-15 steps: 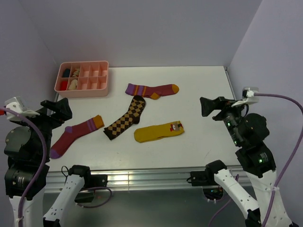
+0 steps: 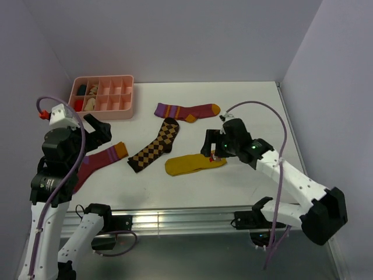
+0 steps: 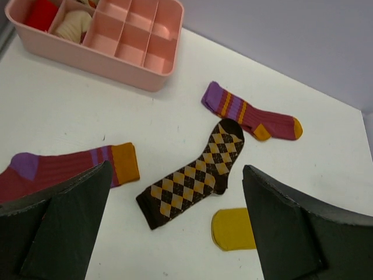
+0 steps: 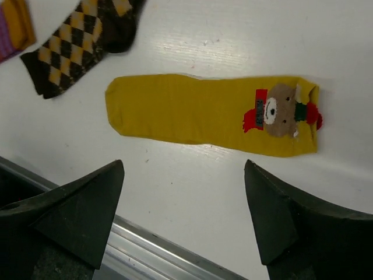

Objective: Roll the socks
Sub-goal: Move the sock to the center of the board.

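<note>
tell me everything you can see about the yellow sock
The yellow sock is mustard-coloured knit fabric, lying flat and unrolled on the white table. Near one end it bears a small bear-like picture with red and green details; the other end is plain and rounded. Nothing touches it: the diamond-check sock lies close to its plain end but apart, and the right gripper hangs above it, fingers open.

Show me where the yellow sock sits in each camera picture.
Top view: yellow sock at centre, just right of the checked sock.
Left wrist: only the yellow sock's end, bottom edge, below the checked sock.
Right wrist: whole yellow sock, centre; checked sock at top left.
</note>
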`<state>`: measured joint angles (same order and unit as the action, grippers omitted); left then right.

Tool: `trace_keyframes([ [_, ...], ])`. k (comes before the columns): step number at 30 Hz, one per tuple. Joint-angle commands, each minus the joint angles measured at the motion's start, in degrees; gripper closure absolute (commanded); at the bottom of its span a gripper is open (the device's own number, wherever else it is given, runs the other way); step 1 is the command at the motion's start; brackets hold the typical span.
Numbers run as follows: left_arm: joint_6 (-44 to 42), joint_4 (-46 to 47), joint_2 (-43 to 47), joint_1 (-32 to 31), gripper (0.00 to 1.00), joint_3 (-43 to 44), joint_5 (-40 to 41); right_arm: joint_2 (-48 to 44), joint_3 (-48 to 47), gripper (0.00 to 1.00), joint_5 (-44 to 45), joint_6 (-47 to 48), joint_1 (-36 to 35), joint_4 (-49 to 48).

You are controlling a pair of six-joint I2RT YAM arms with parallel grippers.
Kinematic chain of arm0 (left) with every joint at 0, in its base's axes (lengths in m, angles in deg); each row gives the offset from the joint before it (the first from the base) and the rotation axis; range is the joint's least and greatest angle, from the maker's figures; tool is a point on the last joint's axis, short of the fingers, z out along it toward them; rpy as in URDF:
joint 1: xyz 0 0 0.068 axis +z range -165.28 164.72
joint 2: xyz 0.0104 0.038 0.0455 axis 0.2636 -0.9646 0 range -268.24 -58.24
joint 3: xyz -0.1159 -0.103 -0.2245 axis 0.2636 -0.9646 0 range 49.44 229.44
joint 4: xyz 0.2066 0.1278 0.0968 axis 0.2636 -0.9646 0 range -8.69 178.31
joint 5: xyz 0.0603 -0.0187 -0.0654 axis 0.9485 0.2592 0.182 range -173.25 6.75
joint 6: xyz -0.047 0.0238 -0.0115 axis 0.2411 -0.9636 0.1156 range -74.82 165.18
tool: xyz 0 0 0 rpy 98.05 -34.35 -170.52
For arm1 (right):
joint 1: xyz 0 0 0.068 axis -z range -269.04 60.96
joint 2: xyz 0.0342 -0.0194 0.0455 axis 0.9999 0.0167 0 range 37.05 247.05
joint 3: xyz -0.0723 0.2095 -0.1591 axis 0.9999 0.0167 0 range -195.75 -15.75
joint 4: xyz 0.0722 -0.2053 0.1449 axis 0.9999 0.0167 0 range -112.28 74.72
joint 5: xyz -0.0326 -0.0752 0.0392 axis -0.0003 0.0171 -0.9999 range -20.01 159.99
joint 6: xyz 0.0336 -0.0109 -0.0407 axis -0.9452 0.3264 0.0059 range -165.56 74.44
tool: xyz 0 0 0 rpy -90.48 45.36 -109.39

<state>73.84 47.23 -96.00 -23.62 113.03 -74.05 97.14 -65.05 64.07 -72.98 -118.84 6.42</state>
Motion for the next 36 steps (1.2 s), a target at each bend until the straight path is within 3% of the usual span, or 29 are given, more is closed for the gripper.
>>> trace_keyframes([
  [1,1.83,3.55,-1.52,-0.10,0.00,-1.54,-3.13,5.80,0.34,0.10,5.80,-3.16,-2.97,-6.38],
  [5,2.62,2.76,-4.51,-0.10,0.01,-2.24,-2.51,15.38,-0.53,0.14,14.24,-3.78,-8.16,-8.05],
  [9,3.41,3.54,-5.75,-0.19,0.01,-3.82,-3.03,25.50,-2.11,0.18,16.10,-4.75,-12.81,-10.60],
  [17,4.64,7.50,-8.03,-0.19,0.01,-6.99,-7.16,36.83,-6.51,0.25,22.87,-4.84,-13.53,-10.52],
  [22,5.26,9.52,-10.93,-0.19,0.01,-7.96,-10.94,38.08,-7.74,0.27,22.27,-4.57,-5.11,-8.23],
  [26,6.40,13.29,-13.82,-0.45,0.01,-9.45,-13.84,40.88,-11.25,0.27,21.56,-3.52,7.79,-5.60],
  [27,6.58,13.83,-14.27,-0.62,0.01,-9.63,-14.20,41.24,-11.95,0.40,20.77,-3.52,9.92,-5.33],
  [33,8.77,18.92,-19.45,-4.84,0.00,-10.59,-14.73,43.09,-19.07,0.32,16.82,-3.53,23.10,-4.36],
  [36,10.35,20.59,-23.75,-8.88,0.00,-10.77,-13.42,40.64,-21.19,0.27,13.05,-1.51,24.44,-5.41],
])
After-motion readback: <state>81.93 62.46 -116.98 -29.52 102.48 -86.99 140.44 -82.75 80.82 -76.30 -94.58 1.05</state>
